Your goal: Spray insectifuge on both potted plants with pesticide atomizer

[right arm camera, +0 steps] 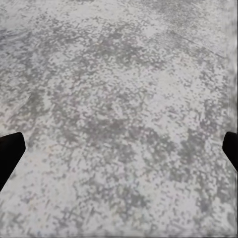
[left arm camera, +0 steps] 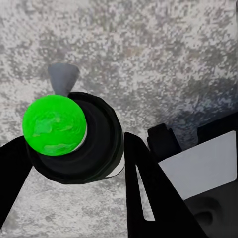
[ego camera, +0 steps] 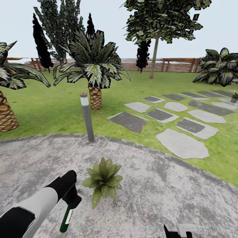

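grey paved patio (ego camera: 158,185), lawn beyond; left gripper (ego camera: 71,198) clamped on pesticide atomizer (ego camera: 67,216) just left of near potted plant (ego camera: 103,180); right gripper (right arm camera: 119,148) spread, holding nothing; pickup done, spraying near plant under way, far plant left

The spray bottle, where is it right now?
In the head view the spray bottle hangs from the left hand at lower left, over the grey patio, just left of the small potted plant.

Head camera looks forward and down across the paved patio (ego camera: 158,185) toward far lawn (ego camera: 49,109); both wrist cameras face straight down, close above that same patio paving (right arm camera: 119,109), shared by all views
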Controlling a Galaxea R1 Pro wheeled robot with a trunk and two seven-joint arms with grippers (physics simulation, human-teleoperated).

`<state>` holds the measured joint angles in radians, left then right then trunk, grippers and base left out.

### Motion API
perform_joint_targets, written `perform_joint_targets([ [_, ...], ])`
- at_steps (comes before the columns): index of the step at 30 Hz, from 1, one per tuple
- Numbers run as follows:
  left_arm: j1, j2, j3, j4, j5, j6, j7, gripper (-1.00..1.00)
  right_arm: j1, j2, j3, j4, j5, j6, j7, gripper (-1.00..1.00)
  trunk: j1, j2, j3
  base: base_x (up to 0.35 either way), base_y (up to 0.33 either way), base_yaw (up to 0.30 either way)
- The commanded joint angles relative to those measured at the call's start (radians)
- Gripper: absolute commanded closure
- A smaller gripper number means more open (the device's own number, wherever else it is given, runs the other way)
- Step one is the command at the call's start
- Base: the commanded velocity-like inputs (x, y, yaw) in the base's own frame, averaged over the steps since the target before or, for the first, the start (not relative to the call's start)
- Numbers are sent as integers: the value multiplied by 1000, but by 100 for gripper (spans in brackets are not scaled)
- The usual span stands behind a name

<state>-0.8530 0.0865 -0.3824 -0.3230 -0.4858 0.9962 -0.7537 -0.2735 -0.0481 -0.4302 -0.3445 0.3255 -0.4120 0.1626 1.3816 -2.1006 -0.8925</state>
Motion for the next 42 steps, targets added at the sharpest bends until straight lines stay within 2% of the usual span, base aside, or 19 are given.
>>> perform_joint_targets([
  [1,0,1,-2,-3,-9,3,-11,100,-1,1,-9,1,4,-4,8,-100,0,0,-1,4,17,-297],
  [6,0,1,-2,-2,-10,4,-10,100,-1,1,-9,1,4,-4,8,-100,0,0,-1,1,3,-285],
  [11,1,2,-4,-2,-10,1,-8,100,-1,1,-6,1,5,-4,8,-100,0,0,-1,-152,119,-60],
  [17,-1,4,-1,-4,-10,5,-7,100,-1,1,-7,1,6,-4,8,-100,0,0,-1,-208,241,-2],
  [27,-10,7,2,-4,-10,7,-7,100,-1,1,-10,1,4,-4,8,-100,0,0,-1,-8,304,-17],
  [42,-15,1,4,-5,-7,7,-7,100,-1,1,-10,1,4,-4,8,-100,0,0,-1,64,312,-279],
])
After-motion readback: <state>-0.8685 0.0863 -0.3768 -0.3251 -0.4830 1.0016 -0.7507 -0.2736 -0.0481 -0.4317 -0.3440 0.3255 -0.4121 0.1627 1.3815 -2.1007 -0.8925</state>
